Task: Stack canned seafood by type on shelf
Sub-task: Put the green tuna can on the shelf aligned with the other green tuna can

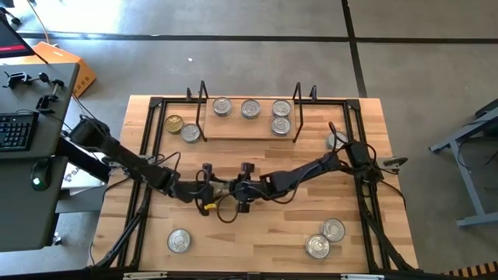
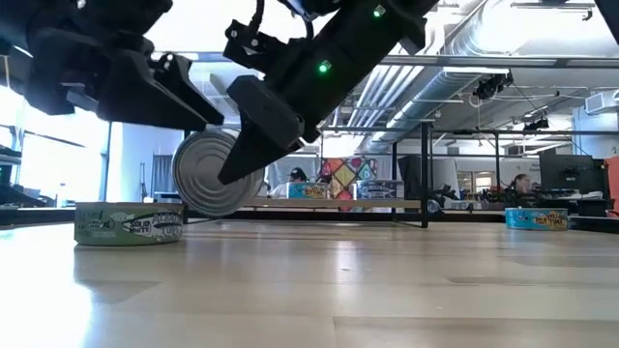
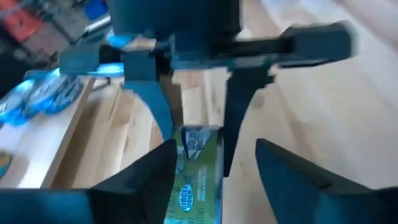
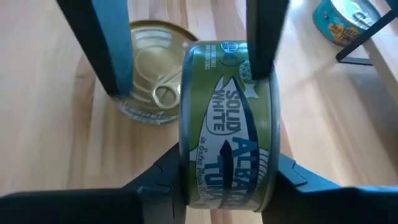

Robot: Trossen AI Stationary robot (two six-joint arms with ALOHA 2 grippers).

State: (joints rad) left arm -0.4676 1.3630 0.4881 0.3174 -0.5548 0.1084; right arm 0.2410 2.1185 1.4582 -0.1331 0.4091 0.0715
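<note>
The green-labelled round tuna tin (image 4: 229, 124) stands on edge, clamped in the right end effector (image 4: 227, 180); the left end effector (image 3: 205, 174) faces it from 9 o'clock, fingers spread at the tin.

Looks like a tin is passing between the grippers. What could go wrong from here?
1. The right gripper holds the green tuna tin on edge, while the left gripper straddles it with open fingers; a mistimed release might drop it.
2. A gold-lidded tin lies on the table close by, so a dropped tin could strike it or roll away.
</note>
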